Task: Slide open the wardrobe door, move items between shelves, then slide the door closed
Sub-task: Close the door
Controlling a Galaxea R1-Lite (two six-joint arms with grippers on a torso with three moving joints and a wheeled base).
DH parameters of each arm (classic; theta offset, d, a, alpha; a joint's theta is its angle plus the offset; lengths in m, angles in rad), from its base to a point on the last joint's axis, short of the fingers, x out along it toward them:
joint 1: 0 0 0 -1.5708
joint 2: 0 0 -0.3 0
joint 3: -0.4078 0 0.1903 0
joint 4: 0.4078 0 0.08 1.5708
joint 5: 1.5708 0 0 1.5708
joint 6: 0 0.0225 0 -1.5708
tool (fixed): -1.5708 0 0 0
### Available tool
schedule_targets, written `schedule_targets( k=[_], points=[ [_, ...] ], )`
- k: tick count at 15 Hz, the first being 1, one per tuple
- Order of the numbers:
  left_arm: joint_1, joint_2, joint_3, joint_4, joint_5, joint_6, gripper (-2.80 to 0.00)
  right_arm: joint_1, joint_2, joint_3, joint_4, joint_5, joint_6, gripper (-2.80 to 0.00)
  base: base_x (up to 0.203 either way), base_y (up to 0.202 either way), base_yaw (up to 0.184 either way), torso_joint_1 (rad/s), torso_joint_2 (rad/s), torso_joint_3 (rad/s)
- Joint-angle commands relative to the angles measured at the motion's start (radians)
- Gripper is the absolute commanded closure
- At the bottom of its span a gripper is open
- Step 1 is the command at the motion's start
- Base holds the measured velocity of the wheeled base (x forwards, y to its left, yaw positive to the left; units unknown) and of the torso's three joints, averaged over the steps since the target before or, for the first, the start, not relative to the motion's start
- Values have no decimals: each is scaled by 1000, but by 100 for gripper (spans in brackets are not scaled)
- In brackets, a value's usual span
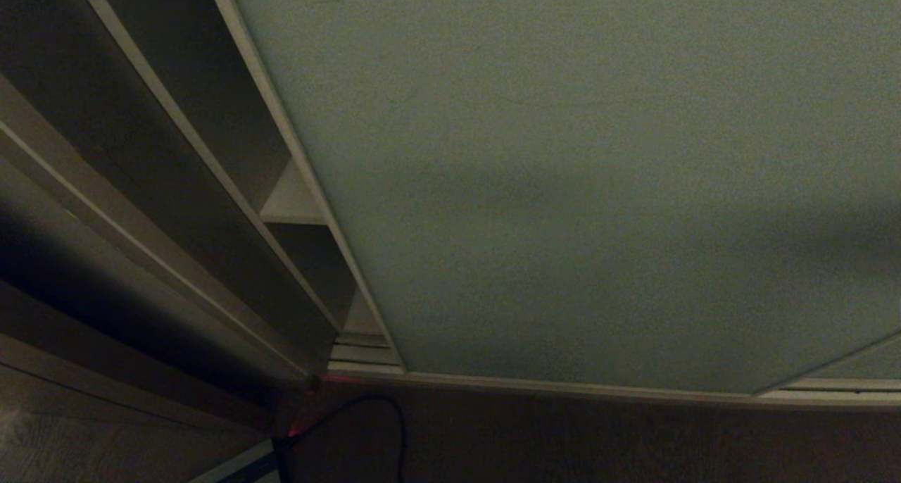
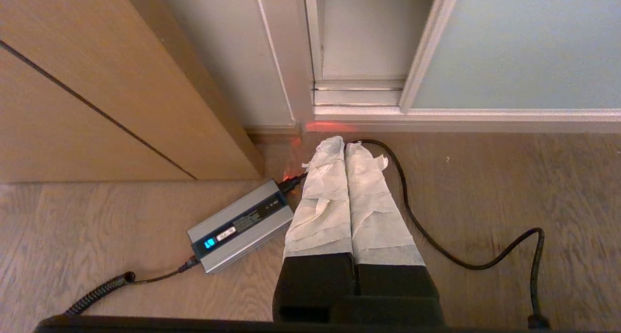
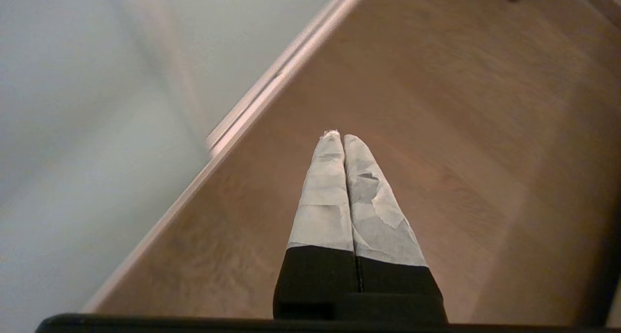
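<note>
The sliding wardrobe door (image 1: 598,187) fills most of the head view, a pale grey-green panel with a thin off-white rim, standing on the bottom track with only a narrow strip of the wardrobe left uncovered at its left edge. Through that strip two of the shelves (image 1: 294,201) show as white boards, one above the other, and what can be seen of them carries nothing; the cushion appears in no view. Neither arm shows in the head view. The left wrist view gives what the head view barely hints at: the left hand (image 2: 343,146) hangs low over the wooden floor (image 2: 485,187), its tape-wrapped fingers (image 2: 325,202) clenched together on nothing, tips near the wardrobe's bottom track at the door's left corner. Just beside it lies a grey charger box (image 2: 240,224) with a small lit blue display, and a black cable (image 2: 436,245) curls around the hand across the boards. The right wrist view, blurred, shows the right hand (image 3: 342,138) likewise clenched and empty, above bare floor, with the door's lower rim running slantwise beside it.
</note>
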Motion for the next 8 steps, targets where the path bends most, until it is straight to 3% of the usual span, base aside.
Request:
schedule_targets(
  k=[1,4,6,8],
  points=[
    [0,0,0,1,0,0,0,-49,113,-53,2,5,2,0,0,0,0,0,0,0],
    [0,0,0,1,0,0,0,-62,191,-129,-5,95,30,0,0,0,0,0,0,0],
    [0,0,0,1,0,0,0,-70,242,-212,-7,279,41,0,0,0,0,0,0,0],
    [0,0,0,1,0,0,0,-102,279,-243,-7,527,65,0,0,0,0,0,0,0]
  ],
)
